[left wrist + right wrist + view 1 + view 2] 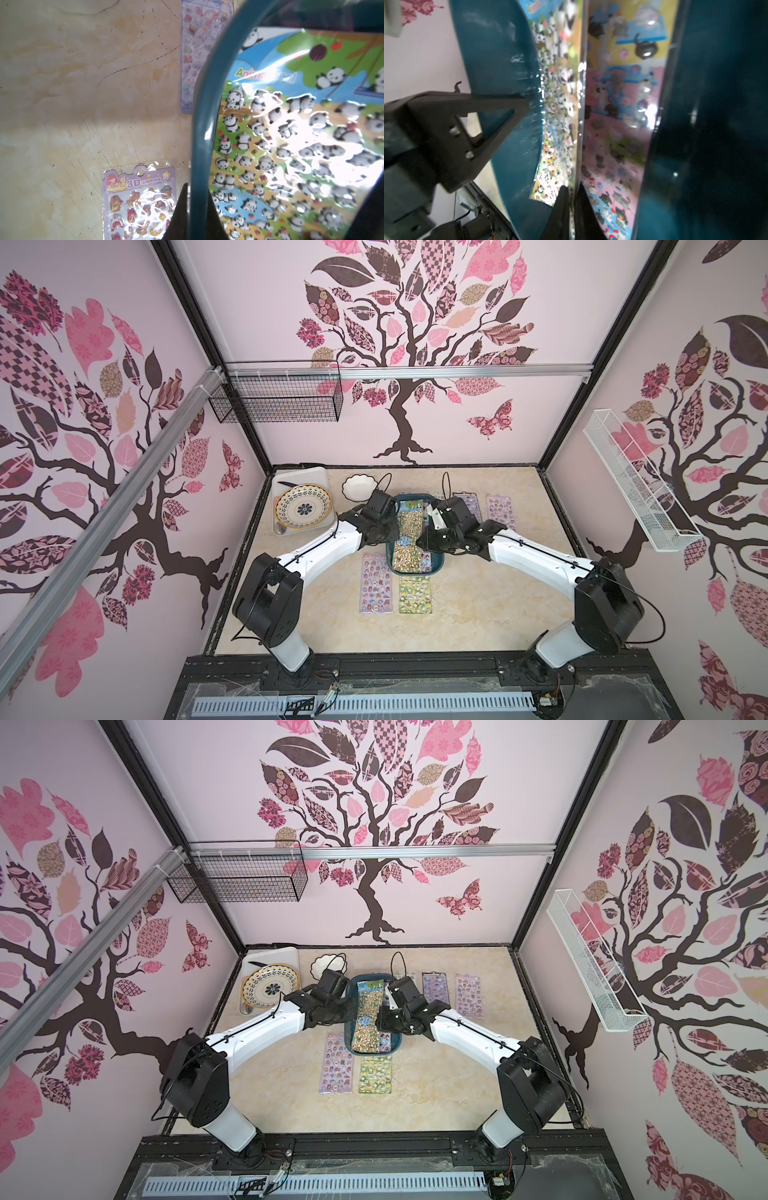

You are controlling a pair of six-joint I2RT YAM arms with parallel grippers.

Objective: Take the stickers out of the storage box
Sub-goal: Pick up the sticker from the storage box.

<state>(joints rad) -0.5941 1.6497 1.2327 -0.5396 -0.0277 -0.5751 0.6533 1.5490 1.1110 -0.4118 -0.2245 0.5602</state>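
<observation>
The teal storage box [436, 569] [395, 1048] stands mid-table between both arms. My left gripper [197, 191] [392, 531] is shut on the box's left rim [204, 116], one finger on each side of the wall. A panda sticker sheet [409, 526] [291, 135] [560, 93] leans tilted inside the box. My right gripper [572, 189] [424, 537] is shut on its edge. Below it a pink sheet [618, 124] lies in the box. Outside the box, a purple sheet [376, 588] [141, 203] and a green sheet [414, 594] lie in front, and two purple sheets [467, 506] [500, 512] to the right.
At the back left a white tray [291, 475] holds a patterned plate [303, 506]. A white scalloped bowl [359, 485] sits beside it, just behind the left arm. A black wire basket [276, 400] and a white one [636, 485] hang on the walls.
</observation>
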